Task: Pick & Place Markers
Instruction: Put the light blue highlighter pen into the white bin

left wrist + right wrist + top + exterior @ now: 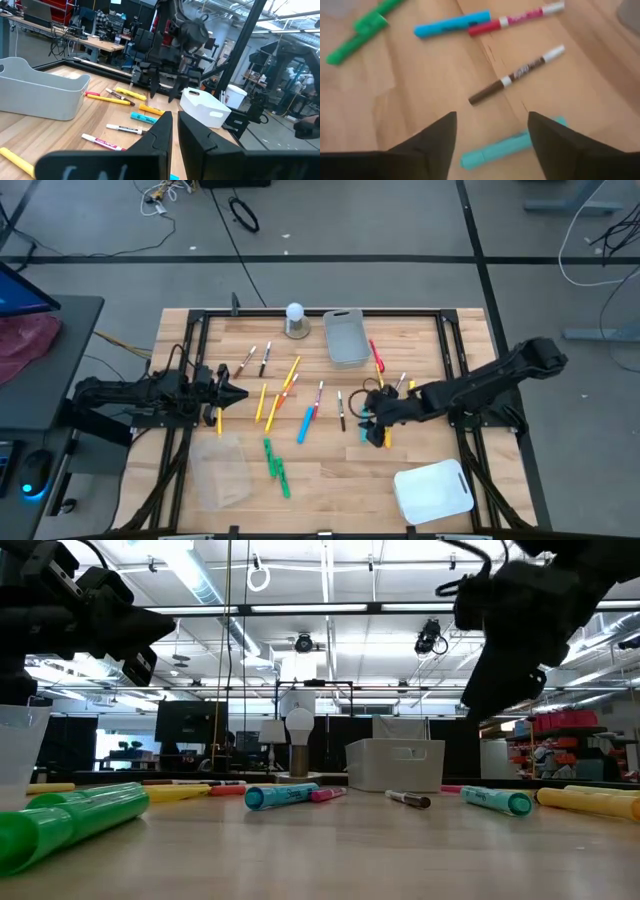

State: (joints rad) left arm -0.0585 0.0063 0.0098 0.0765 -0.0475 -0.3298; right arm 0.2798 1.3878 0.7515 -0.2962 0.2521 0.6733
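Slim coloured markers (309, 421) are scattered across the wooden surface (330, 470); the grey bin (345, 337) at twelve o'clock appears unfilled. Right gripper (490, 132) jaws spread over a teal marker (507, 146); left gripper (238, 393) jaws closed, empty.

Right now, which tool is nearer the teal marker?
Right. The right tool hangs open directly over the teal marker; the left tool sits shut across the table beside the yellow markers.

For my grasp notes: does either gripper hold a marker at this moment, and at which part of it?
Nothing is held. The right gripper stands open above a teal marker lying on the wooden table; the left gripper is shut and empty.
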